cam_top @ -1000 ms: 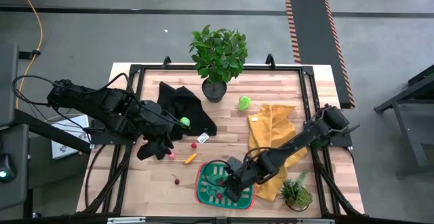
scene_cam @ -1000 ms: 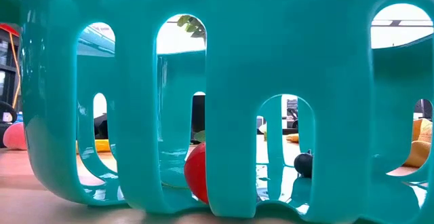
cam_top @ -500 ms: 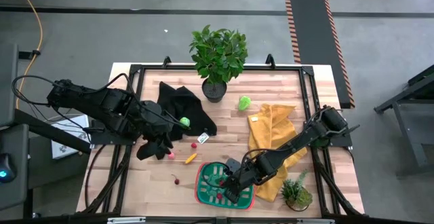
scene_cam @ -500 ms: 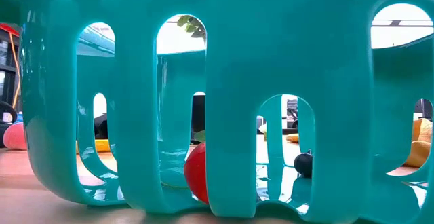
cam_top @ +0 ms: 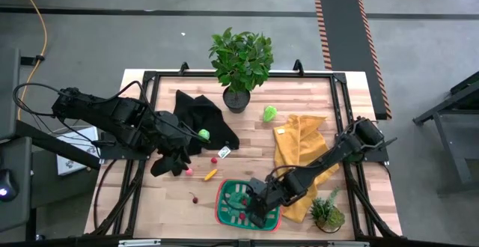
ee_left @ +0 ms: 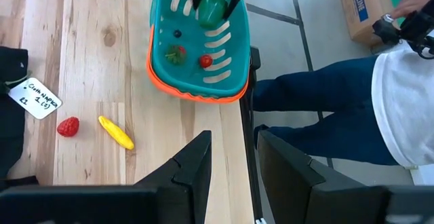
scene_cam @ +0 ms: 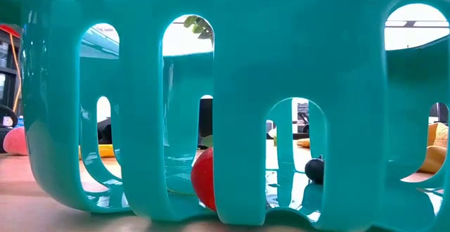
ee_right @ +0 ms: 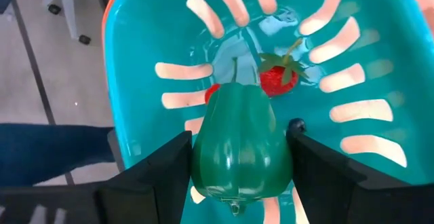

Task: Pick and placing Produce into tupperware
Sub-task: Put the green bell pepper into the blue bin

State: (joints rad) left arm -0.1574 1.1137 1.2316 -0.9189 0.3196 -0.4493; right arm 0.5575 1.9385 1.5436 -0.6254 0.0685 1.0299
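The tupperware (cam_top: pixel 224 202) (ee_left: pixel 163 54), teal inside with an orange-red rim, stands near the table's front edge. A strawberry (ee_right: pixel 278 77), a small red bit (ee_left: pixel 205 61) and a dark bit (ee_right: pixel 296 125) lie on its base. My right gripper (ee_right: pixel 241 183) hangs over it, shut on a green pepper (ee_right: pixel 241 142) (ee_left: pixel 212 8). My left gripper (ee_left: pixel 234 176) (cam_top: pixel 176 161) waits open above the table's left part. Loose produce lies on the wood: a strawberry (ee_left: pixel 68 126), a yellow piece (ee_left: pixel 116 132), a cherry (cam_top: pixel 194 198) and a green piece (cam_top: pixel 269 113). A lime ball (cam_top: pixel 203 134) rests on the black cloth. My right gripper pinches the pepper's two opposite sides (ee_right: pixel 203 156) between its two fingers (ee_right: pixel 163 170). The fingers come slanting down from above. The pepper's stem end (ee_right: pixel 235 68) points sideways over the tupperware's base, and the pepper hangs clear of it.
A black cloth (cam_top: pixel 202 116) and a yellow cloth (cam_top: pixel 299 150) lie mid-table, with a white tag (ee_left: pixel 35 98). A tall potted plant (cam_top: pixel 241 60) stands at the far edge, a small one (cam_top: pixel 327 213) at the near right. A person (ee_left: pixel 352 108) stands by the table's edge.
My right gripper has rolled a little about its own line above the tupperware, still shut on the pepper.
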